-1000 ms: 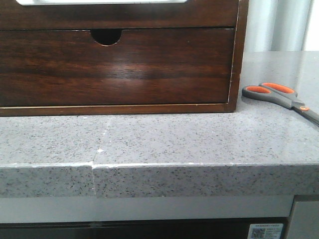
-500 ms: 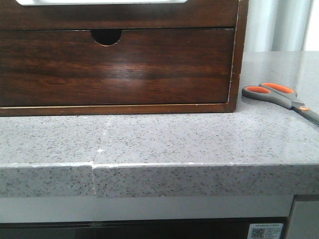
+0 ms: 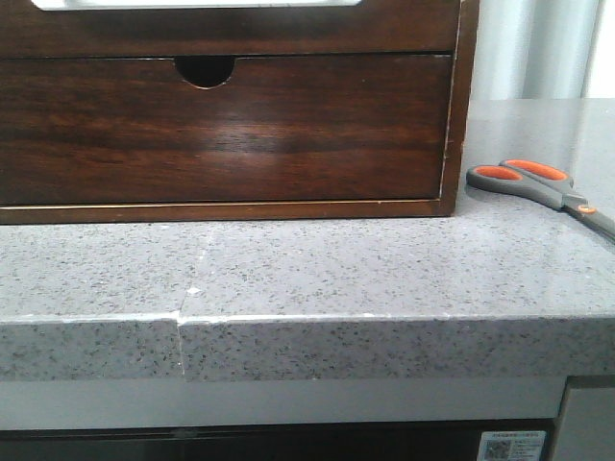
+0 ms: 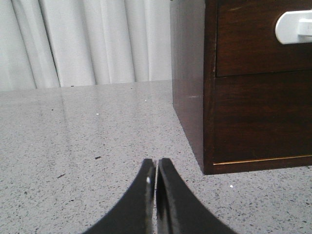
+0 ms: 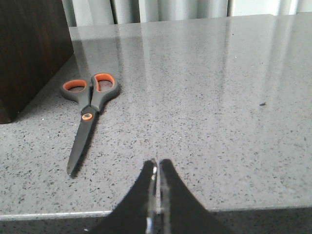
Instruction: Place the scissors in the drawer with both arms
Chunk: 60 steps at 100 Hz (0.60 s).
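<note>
The scissors [image 3: 543, 185] lie flat on the grey stone counter to the right of the cabinet, blades running off the right edge of the front view. In the right wrist view the scissors [image 5: 87, 114] lie shut, handles toward the cabinet's corner. The drawer [image 3: 221, 130] is closed, its finger notch [image 3: 205, 70] at the top edge. My right gripper [image 5: 157, 163] is shut and empty over the counter's front edge, apart from the scissors. My left gripper [image 4: 156, 162] is shut and empty above the counter beside the cabinet's left corner. Neither gripper shows in the front view.
The dark wooden cabinet frame [image 3: 457, 115] surrounds the drawer and stands on the counter [image 3: 317, 259]. An upper drawer with a white handle [image 4: 295, 27] shows in the left wrist view. White curtains [image 4: 83, 41] hang behind. The counter's front edge [image 3: 384, 319] is near.
</note>
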Available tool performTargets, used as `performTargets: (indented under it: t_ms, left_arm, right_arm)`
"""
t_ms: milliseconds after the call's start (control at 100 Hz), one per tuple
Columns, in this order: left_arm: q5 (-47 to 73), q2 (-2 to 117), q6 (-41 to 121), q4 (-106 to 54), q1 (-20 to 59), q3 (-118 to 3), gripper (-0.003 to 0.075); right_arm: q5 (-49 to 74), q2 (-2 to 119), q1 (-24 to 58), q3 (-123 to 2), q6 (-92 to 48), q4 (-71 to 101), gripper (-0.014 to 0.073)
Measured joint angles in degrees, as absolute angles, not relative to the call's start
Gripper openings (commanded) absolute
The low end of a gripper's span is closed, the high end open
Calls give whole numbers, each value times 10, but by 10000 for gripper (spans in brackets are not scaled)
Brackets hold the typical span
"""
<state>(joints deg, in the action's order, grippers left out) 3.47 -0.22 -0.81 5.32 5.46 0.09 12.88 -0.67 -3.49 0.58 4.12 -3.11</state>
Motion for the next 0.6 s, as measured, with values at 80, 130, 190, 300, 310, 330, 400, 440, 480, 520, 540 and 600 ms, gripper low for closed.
performTargets:
  t_ms: [80,130,190,300,310,330,400,440,480,520,540,600]
  left_arm:
    - [35,-2,-8,53,55,1,-22]
    - [35,-2,-8,53,55,1,-22]
    - [35,-2,-8,53,55,1,-22]
    - [26,-2,-8,53,55,1,-22]
    - [25,-2,-8,53,55,1,-22]
    - [20,-2,-8,53,55,1,-22]
    - [5,-2,-8,53,55,1,-22]
    - [0,-2,-8,53,55,1,-22]
    - [-5,-2,-8,53,55,1,-22]
    - [-8,-2,-8,53,55,1,-22]
    - [-9,-2,-8,53,55,1,-22]
    - [-12,-2,-8,53,55,1,-22]
  right_arm:
    - [128,-7,-35,6,41,-31,-41]
    - [128,-7,-35,6,41,-31,-41]
    - [124,-7,-35,6,41,-28,-41]
    - [105,-7,-35,6,41,-17,-41]
    - [105,-7,-35,6,41,-17,-41]
    - [102,-7,-35,6,41,-16,-41]
    - [93,-7,-35,6,41,-15,-41]
    - [87,-7,-35,6,41,-15,-41]
    - [77,-7,-35,6,41,-15,-41]
    - [66,-7,-35,6,41,-15,-41]
    - [59,-7,-35,6,41,-15,-41]
    - [47,-7,-35,6,41,-15,-41]
